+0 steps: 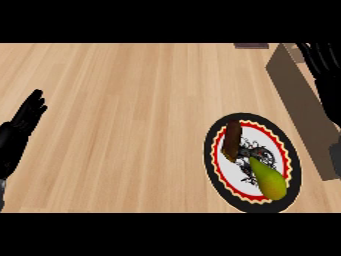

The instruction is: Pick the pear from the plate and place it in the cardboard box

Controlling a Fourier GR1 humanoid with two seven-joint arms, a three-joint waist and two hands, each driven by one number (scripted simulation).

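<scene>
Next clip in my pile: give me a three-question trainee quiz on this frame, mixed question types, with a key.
1. True or false: the yellow-green pear lies on the round black-rimmed plate with the red and white patterned border.
2. Which hand is above the brown cardboard box? A) black left hand B) black right hand
3. Fill in: the dark brown stick-like object lies on the ____.

Key
1. True; the pear rests on the plate's lower right part.
2. B; the left hand rests open at the view's left edge, over the light wooden counter.
3. Plate.
</scene>
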